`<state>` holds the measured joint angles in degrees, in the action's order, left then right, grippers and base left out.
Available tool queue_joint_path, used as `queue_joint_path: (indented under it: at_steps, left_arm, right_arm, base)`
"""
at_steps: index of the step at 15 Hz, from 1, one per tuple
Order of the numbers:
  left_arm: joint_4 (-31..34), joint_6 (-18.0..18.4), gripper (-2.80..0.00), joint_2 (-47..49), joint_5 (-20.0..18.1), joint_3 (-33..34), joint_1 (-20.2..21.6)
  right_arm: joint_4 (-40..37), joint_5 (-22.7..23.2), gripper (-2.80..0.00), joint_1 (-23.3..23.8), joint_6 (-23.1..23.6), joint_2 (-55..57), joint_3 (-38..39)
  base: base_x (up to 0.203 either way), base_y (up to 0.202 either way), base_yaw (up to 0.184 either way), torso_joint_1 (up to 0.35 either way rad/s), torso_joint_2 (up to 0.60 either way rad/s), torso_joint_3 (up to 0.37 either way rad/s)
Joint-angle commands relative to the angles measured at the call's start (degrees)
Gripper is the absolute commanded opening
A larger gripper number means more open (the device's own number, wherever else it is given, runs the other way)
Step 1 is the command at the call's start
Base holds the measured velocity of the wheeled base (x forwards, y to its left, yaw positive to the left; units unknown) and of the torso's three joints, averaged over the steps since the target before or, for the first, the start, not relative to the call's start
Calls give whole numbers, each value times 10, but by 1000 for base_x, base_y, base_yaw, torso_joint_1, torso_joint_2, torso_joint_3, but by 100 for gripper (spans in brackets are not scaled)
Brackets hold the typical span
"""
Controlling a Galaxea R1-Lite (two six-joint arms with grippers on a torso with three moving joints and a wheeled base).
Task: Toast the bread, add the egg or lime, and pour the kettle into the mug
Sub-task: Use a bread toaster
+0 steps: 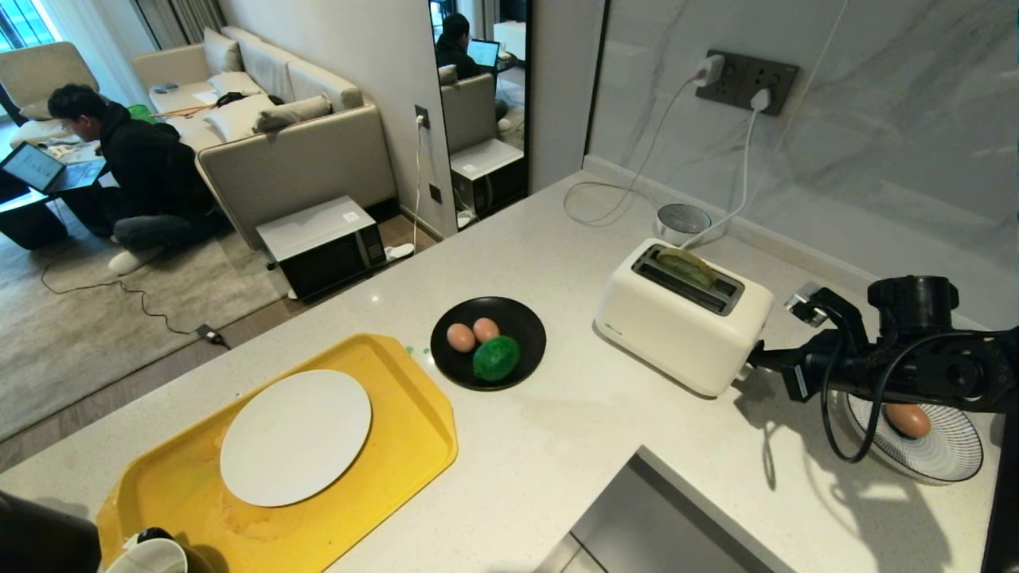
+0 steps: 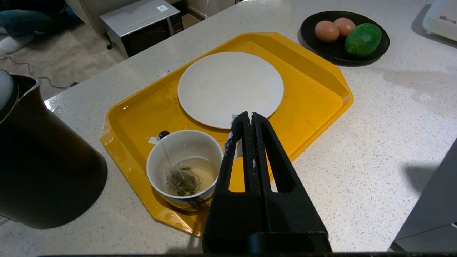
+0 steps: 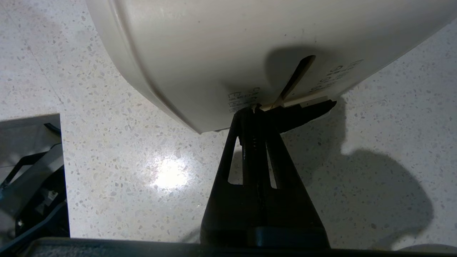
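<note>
Your right gripper (image 3: 254, 109), fingers pressed together and holding nothing, sat with its tips against the lever (image 3: 292, 82) at the right end of the toaster (image 1: 677, 326). That lever slot ran up and down the end wall, and the tips met it at the low end, so you had the push on the lever as the step in hand. Bread (image 1: 686, 267) stood sunk in the far slot, its long edge running along the toaster. Left of the toaster, the black plate (image 1: 525, 318) held two eggs (image 1: 461, 337) and the lime (image 1: 496, 358); a third egg (image 1: 907, 419) lay in the striped bowl (image 1: 951, 454) under your right arm. Your left gripper (image 2: 249, 116), also closed and empty, hung over the yellow tray (image 2: 314, 92), nearest the mug (image 2: 184, 142) and the kettle (image 2: 46, 171).
</note>
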<state>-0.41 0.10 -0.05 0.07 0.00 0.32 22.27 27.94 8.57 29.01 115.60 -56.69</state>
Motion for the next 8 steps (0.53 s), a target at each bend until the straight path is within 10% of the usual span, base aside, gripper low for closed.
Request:
queue_joint_path:
  at_steps: [1,8]
  left_arm:
    - [0,0,-280,0,0,0,0]
    - [0,0,-280,0,0,0,0]
  right_arm:
    - [1,2,-280,0,2,-2,-1]
    - [1,2,-280,0,2,-5,-1]
  base:
    - [0,0,0,0,0,0]
    - [0,0,0,0,0,0]
